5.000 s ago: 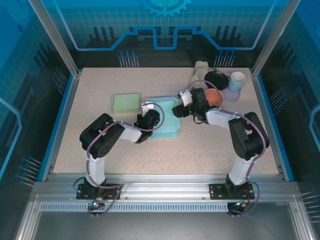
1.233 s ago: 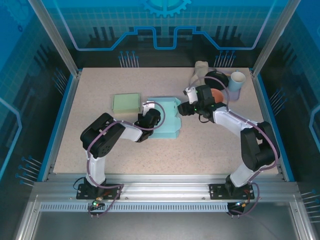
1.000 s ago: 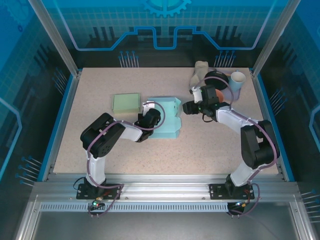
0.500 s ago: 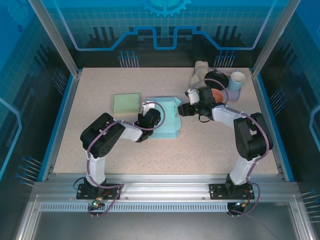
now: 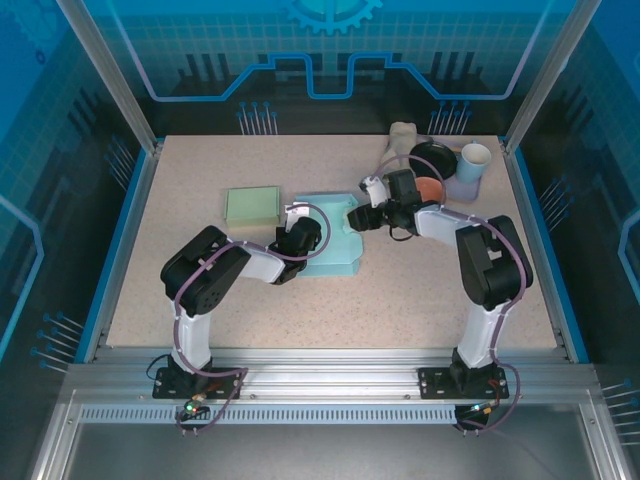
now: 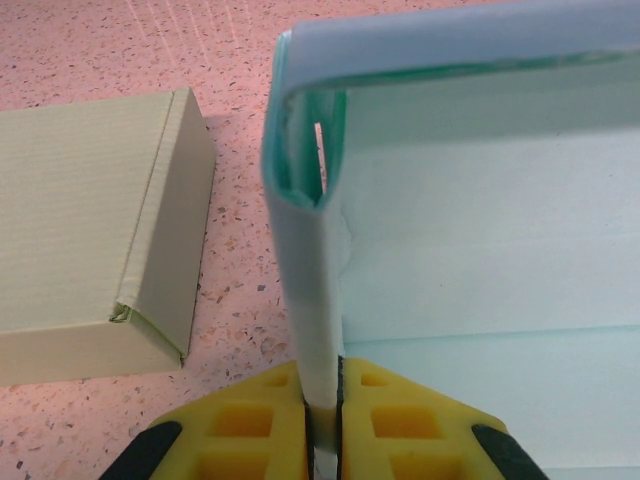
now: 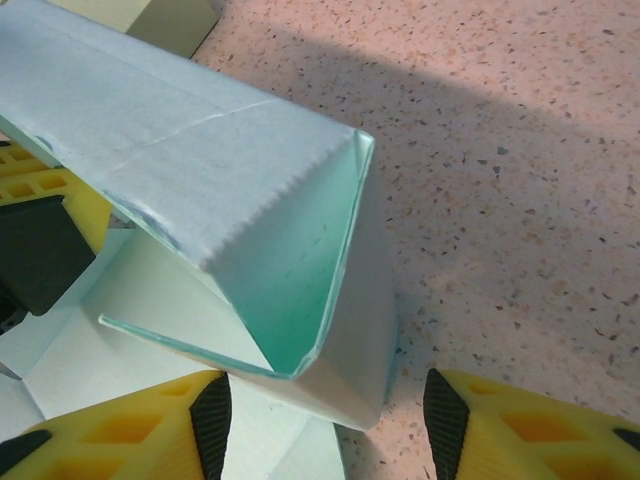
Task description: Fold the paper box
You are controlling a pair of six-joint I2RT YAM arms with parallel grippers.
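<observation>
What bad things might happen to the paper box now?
1. The left fingers pinch one thin wall of the paper box. A hard tug might tear or crease it.
2. The right fingers stand open around a folded corner. Closing there could squash the fold.
3. The green box sits close beside the pinched wall, so a sideways slide might bump it.

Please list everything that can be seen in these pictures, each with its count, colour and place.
paper box: 1, pale teal, half folded, table centre
closed box: 1, pale green, left of the paper box, apart from it
cup: 1, white and light blue, far right corner
round item: 1, black, beside the cup
orange-red item: 1, behind the right wrist, partly hidden
beige item: 1, far edge
table: 1, speckled pinkish beige
left claw: 1, yellow, shut on a paper box wall
right claw: 1, yellow, open, astride a paper box corner
</observation>
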